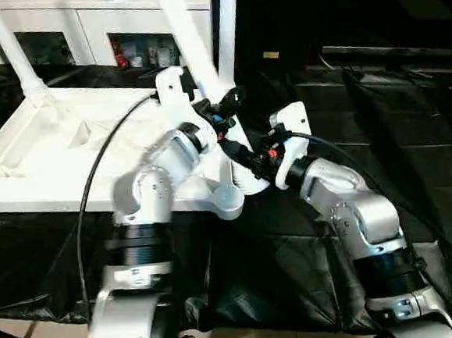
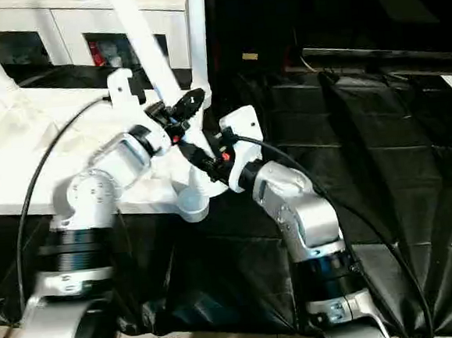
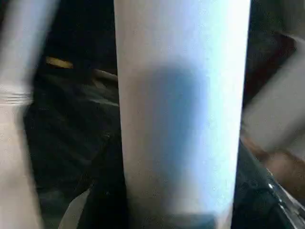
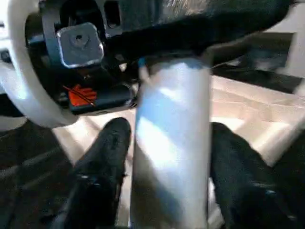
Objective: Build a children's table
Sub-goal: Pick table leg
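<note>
The left gripper [image 1: 225,106] is seen in the left eye view clenched around a long white tapered plastic leg [image 1: 188,39], low on its shaft, while the right gripper [image 1: 253,160] is set just below it on the shaft of the same leg, above where its flared foot meets the near right corner socket [image 1: 227,200] of the white plastic table top [image 1: 44,152]. The top is laid underside up on the black-covered work table [image 1: 379,125], its ribbed underside facing the camera. Another white leg [image 1: 13,49] is already stood in the far left corner socket, and a further one [image 1: 226,20] rises behind the grippers, its base hidden, so its seating cannot be judged. In the right eye view the same arrangement is shown: the held leg slants up and away from the near corner, its long axis tilted off vertical toward the robot's left, with the narrow end lost past the frame's top edge. By judgement, the task is partly done; this leg has yet to be brought upright and pressed home, and a leg for the near left corner is not accounted for. In the left wrist view the white shaft [image 3: 181,109] is seen close up, running up and down across the view. In the right wrist view the right gripper's black fingers [image 4: 102,162] are set on either side of the shaft [image 4: 171,143], apparently grasping it, with the left gripper's body just beyond.
</note>
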You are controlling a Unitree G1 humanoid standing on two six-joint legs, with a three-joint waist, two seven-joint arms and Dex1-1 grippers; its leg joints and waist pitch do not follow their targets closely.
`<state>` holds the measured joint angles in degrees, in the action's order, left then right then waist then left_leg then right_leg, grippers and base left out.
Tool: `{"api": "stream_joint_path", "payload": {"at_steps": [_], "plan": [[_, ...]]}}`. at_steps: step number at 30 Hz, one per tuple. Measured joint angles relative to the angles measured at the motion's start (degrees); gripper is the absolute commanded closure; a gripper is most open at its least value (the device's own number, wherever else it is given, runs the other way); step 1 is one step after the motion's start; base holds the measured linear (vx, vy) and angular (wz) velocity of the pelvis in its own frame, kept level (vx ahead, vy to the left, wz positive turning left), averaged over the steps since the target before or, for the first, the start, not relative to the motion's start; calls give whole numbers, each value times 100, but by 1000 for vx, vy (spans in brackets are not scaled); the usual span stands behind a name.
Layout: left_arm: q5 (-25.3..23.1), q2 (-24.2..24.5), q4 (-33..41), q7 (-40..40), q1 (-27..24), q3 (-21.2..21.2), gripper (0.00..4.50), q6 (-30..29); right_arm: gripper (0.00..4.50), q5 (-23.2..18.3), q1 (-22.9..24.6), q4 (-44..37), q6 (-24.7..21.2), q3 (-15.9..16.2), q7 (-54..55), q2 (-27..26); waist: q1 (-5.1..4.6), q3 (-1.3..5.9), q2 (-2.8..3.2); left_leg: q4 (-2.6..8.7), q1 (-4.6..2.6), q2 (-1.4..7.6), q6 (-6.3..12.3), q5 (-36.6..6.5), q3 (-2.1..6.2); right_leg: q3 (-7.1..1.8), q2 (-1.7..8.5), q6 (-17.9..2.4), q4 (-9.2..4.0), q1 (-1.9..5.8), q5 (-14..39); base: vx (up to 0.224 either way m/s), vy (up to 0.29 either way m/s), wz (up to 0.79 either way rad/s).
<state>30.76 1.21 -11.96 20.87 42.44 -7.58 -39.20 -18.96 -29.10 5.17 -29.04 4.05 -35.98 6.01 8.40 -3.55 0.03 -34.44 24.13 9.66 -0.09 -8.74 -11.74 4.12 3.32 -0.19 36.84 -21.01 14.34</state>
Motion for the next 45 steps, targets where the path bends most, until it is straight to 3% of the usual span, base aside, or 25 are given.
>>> {"api": "stream_joint_path", "payload": {"at_steps": [7,13,16,25,31,32,33,38,45], "plan": [[718,768,471,2310,-144,693,259,-578,128,-1078,56,-207,-756,-27,-1974,929,-1,0,0,-1,0,-2,1,0,0,-2,0,1,3,1,-1,0,0,0],[1156,980,669,3331,-144,797,259,-816,128,-1451,134,-298,-1049,240,-2929,1315,-11,2,3,-2,-11,0,0,0,0,-2,0,-5,16,1,-4,0,0,0],[1338,1059,719,3602,-145,800,259,-938,162,-1557,153,-359,-1156,354,-3106,1334,-10,2,2,-3,-10,-1,1,0,0,-3,0,-9,16,1,-7,0,0,0],[1561,1141,909,3736,-215,731,259,-1075,240,-1756,154,-517,-1302,444,-3196,1254,20,3,1,-5,-10,-1,1,1,-2,-4,1,-10,16,2,-7,0,0,0],[1632,1152,1062,3711,-392,627,260,-1127,256,-1748,304,-670,-1281,450,-3018,1125,23,3,1,-6,-9,-1,0,1,-2,-4,1,-9,15,1,-7,0,0,0],[1632,1145,1066,3663,-411,610,204,-1116,258,-1749,336,-683,-1265,434,-2942,1093,26,3,1,-6,-10,-1,0,1,-2,-4,1,-9,17,2,-7,0,0,0],[1626,1119,1066,3576,-415,604,190,-1089,258,-1737,340,-684,-1235,414,-2845,1066,29,3,2,-6,-10,-1,0,1,-2,-4,1,-10,17,2,-7,0,0,0],[1429,846,1067,2998,-416,502,175,-730,258,-1546,357,-693,-956,243,-2183,903,30,4,3,-6,-11,-1,-1,2,-2,-4,1,-13,17,2,-14,0,0,0],[821,491,1068,1979,-351,442,175,-238,258,-887,374,-694,-633,166,-1069,614,0,11,34,-3,-11,-1,-9,6,-1,-6,0,-10,17,0,-16,0,0,0]]}}
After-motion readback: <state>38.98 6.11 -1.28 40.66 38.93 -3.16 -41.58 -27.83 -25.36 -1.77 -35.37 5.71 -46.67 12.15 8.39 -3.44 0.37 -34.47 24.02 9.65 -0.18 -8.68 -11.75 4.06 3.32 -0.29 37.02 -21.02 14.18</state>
